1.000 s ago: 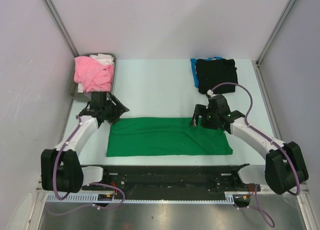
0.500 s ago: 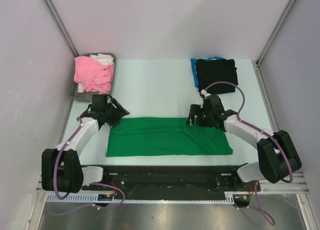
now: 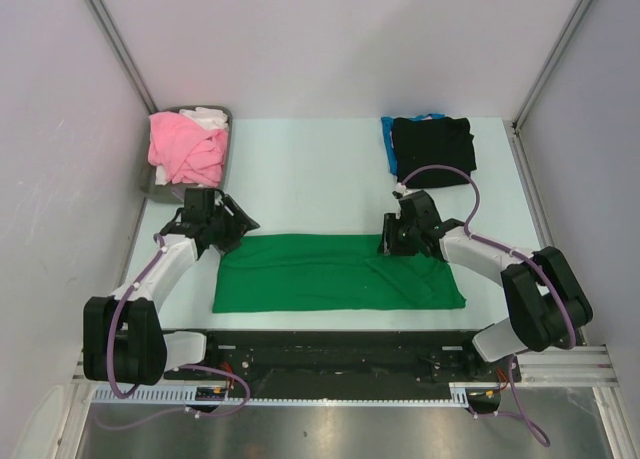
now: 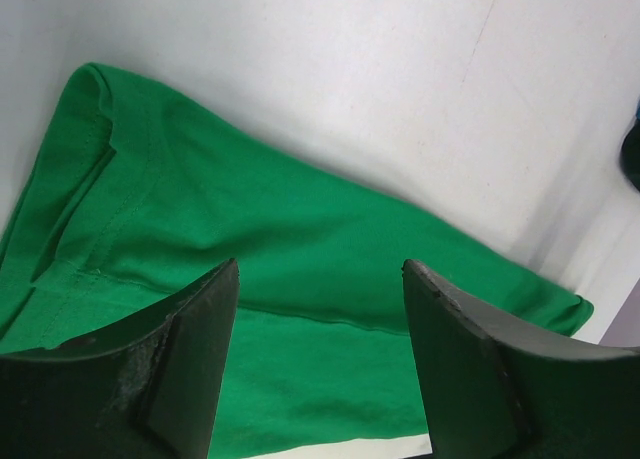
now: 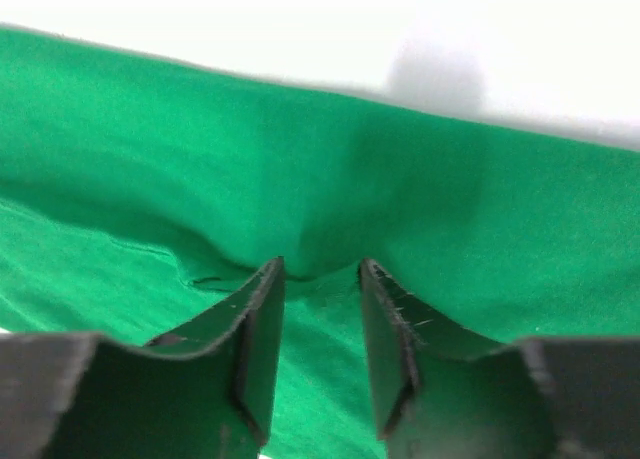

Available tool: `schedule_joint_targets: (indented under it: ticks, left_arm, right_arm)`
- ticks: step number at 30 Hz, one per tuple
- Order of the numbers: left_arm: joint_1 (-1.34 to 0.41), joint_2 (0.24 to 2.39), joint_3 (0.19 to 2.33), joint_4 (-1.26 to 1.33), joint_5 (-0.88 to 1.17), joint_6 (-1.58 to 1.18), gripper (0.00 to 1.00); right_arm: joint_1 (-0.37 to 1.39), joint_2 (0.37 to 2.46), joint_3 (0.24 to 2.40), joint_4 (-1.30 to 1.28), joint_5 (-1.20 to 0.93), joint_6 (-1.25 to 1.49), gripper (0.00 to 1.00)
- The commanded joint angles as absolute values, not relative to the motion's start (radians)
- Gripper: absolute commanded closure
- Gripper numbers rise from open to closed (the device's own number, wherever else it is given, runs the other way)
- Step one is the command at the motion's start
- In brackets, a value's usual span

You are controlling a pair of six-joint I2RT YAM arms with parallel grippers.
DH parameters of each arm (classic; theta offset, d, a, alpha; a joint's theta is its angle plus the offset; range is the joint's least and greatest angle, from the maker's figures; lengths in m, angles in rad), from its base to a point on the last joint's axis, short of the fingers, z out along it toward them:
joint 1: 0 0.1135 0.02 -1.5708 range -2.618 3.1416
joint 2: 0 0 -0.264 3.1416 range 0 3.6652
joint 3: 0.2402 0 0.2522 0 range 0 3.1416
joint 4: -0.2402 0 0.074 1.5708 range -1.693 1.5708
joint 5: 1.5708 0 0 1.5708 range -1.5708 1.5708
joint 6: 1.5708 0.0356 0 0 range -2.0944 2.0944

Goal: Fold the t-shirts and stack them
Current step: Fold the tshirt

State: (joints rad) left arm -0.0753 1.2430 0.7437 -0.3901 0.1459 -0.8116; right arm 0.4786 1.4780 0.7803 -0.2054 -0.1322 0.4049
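A bright green t-shirt (image 3: 330,274) lies folded into a long band across the near table. My right gripper (image 3: 388,241) presses down just inside its far edge right of centre. In the right wrist view the fingers (image 5: 320,267) stand narrowed but still apart, and the green cloth (image 5: 300,149) puckers up between their tips. My left gripper (image 3: 235,224) hovers open just off the shirt's far left corner. In the left wrist view its wide-set fingers (image 4: 320,264) frame the green cloth (image 4: 250,209) below without touching it.
A black t-shirt (image 3: 432,149) lies folded on a blue one (image 3: 386,139) at the back right. Crumpled pink (image 3: 183,147) and white (image 3: 208,117) t-shirts fill the dark grey tray (image 3: 160,184) at the back left. Walls enclose three sides.
My right gripper has come down onto the shirt just inside its far edge, and its fingers have drawn closer together. The left arm has stayed still.
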Motion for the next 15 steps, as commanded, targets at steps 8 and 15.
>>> schedule_joint_targets:
  ticks: [8,15]
  left_arm:
    - [-0.066,1.224,0.744,-0.377,0.169,-0.790,0.29]
    - [-0.066,1.197,0.729,-0.377,0.175,-0.798,0.29]
  right_arm:
    - [0.509,1.444,0.805,-0.241,-0.065,0.393,1.00]
    - [0.617,1.324,0.764,-0.343,-0.018,0.390,1.00]
